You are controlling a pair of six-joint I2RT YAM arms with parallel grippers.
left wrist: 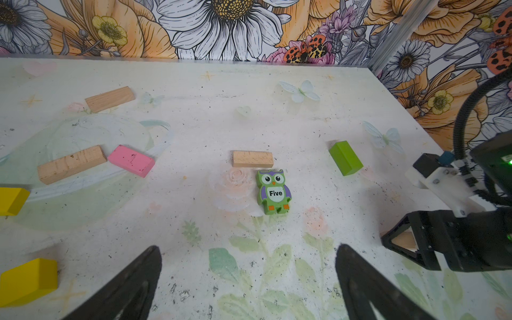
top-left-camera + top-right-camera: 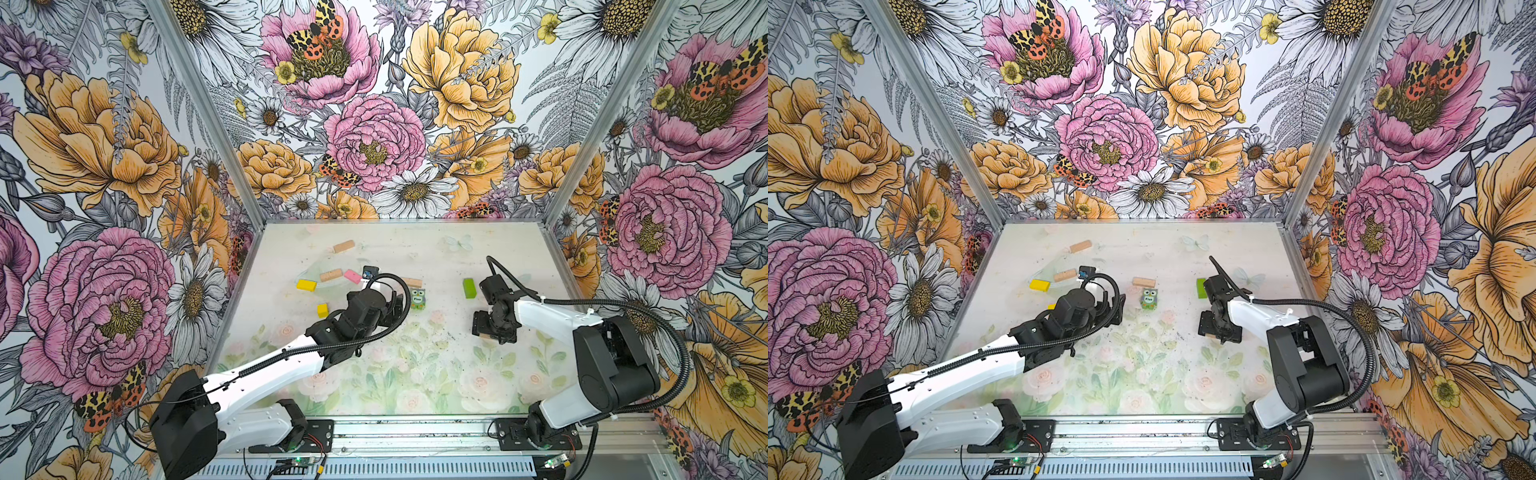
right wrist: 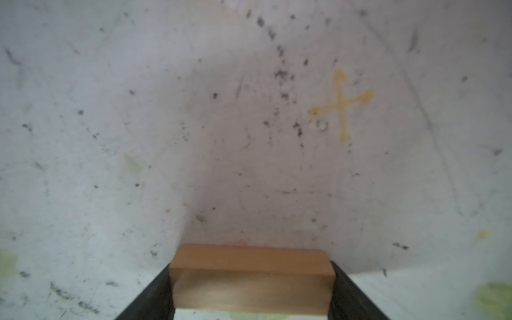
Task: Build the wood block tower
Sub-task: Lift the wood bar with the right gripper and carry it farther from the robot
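Right wrist view: right gripper [image 3: 250,270] clamps a tan bar [image 3: 249,291] by its ends, close over the table [image 3: 138,110]; left gripper [image 1: 248,249] spread wide, empty, short of the owl block [image 1: 273,192]. Other wood blocks [image 1: 72,164] scattered, unstacked. Open tabletop between arms.

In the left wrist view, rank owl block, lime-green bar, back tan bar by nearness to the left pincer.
From the left pincer:
1. owl block, just ahead.
2. lime-green bar, to its right.
3. back tan bar, near the far edge.
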